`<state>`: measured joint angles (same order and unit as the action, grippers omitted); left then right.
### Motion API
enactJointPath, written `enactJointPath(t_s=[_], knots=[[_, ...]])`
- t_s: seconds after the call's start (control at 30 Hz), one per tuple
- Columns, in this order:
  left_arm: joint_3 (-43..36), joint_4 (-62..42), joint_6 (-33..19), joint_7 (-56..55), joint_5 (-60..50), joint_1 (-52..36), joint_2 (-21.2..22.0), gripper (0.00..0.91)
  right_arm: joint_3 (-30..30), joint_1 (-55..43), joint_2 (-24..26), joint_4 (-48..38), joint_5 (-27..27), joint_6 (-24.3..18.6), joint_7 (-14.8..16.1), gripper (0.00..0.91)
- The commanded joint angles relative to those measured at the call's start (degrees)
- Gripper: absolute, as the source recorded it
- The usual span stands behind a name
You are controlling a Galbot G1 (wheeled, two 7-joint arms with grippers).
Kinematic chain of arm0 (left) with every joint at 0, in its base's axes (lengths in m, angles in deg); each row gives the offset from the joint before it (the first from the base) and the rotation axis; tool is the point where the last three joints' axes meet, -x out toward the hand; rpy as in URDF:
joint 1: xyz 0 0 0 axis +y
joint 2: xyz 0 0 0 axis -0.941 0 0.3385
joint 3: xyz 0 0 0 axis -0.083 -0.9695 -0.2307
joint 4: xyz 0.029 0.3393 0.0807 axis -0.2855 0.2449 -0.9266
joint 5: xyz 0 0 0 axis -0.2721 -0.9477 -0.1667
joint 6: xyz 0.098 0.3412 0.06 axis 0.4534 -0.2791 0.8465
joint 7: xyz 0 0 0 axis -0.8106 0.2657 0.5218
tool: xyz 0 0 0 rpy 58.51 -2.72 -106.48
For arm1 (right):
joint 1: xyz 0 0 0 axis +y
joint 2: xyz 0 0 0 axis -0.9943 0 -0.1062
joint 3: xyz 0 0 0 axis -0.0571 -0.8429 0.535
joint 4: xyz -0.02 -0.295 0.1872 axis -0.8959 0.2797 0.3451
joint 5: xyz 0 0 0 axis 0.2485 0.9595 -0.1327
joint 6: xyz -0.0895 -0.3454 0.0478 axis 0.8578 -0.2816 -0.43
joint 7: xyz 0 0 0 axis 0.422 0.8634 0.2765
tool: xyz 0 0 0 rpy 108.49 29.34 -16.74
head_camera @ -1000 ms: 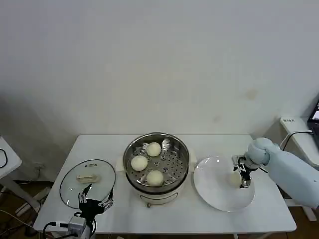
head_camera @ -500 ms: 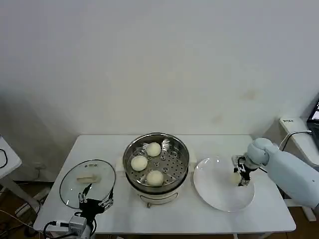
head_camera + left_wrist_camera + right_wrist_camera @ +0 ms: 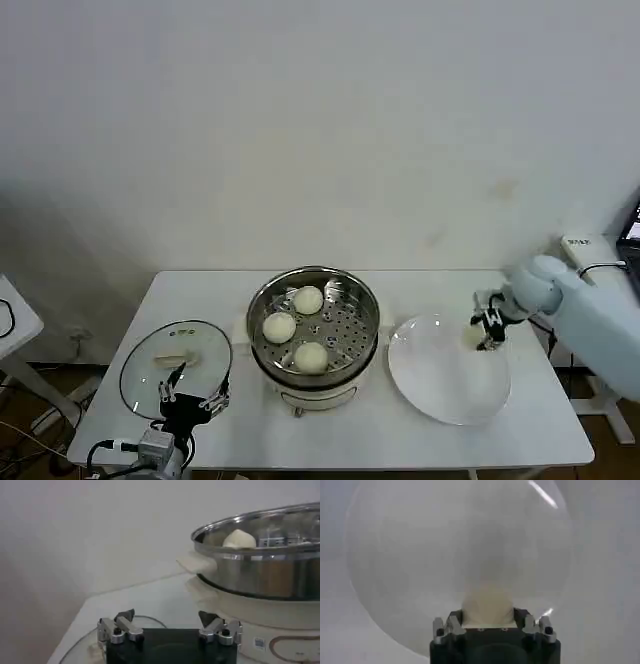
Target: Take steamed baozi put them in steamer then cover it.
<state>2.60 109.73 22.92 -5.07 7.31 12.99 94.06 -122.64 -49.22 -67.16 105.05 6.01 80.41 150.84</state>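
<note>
Bun number four (image 3: pixel 472 338) sits pinched between the fingers (image 3: pixel 451 624) of my right gripper (image 3: pixel 487 331), which I hold above the far right part of the white plate (image 3: pixel 440 385). In my right wrist view the cream dough (image 3: pixel 487 609) fills the gap between the two fingers, with the plate's round face (image 3: pixel 420 555) spread beneath it and apart from it, so I judge the bun is clear of the plate. I grip it from the sides because it is soft and round, and a squeeze across its middle gives the surest hold without crushing the top.

Three steamed baozi (image 3: pixel 279 327) already lie on the perforated tray of the steamer (image 3: pixel 315 335), which stands in the middle of the counter (image 3: pixel 400 440) just left of the plate. They are spread along the left and near side, leaving the right half of the tray bare; that, I judge, is where mine belongs.

As for heading, the bun is nearly a ball, so it has no real long axis and points nowhere; I cannot tell which side is its base. Any way down should serve.

My left gripper (image 3: pixel 192 405) waits high at the near left corner, fingers (image 3: pixel 125 625) spread and holding nothing, poised over the near rim of the glass lid (image 3: pixel 175 365) that lies flat beside the steamer with its cream handle (image 3: pixel 173 356) up, ready for the covering.
</note>
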Motion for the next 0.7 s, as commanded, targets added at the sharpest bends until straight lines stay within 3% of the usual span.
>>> enactJointPath(t_s=[0.03, 0.23, 0.53, 0.7], knots=[[-0.09, 1.02, 0.01, -0.05, -0.20, 0.15, 0.32, 0.907, -9.09, -17.08, 3.04, 12.56, -15.99, 5.86, -1.48, 0.615], [-0.01, 2.05, -0.12, -0.39, -0.17, 0.56, 0.25, 0.907, -14.37, -25.57, -2.51, 14.38, -21.48, 8.99, -2.17, 0.615], [0.44, 3.02, -0.03, -1.14, -0.24, 0.15, -0.02, 0.907, -23.90, -37.72, -15.11, 11.57, -32.32, 12.96, -5.53, 0.615], [0.73, 3.42, 0.03, -1.91, -0.97, 0.10, 0.13, 0.907, -26.96, -39.21, -19.93, 9.99, -34.04, 13.51, -6.14, 0.615]])
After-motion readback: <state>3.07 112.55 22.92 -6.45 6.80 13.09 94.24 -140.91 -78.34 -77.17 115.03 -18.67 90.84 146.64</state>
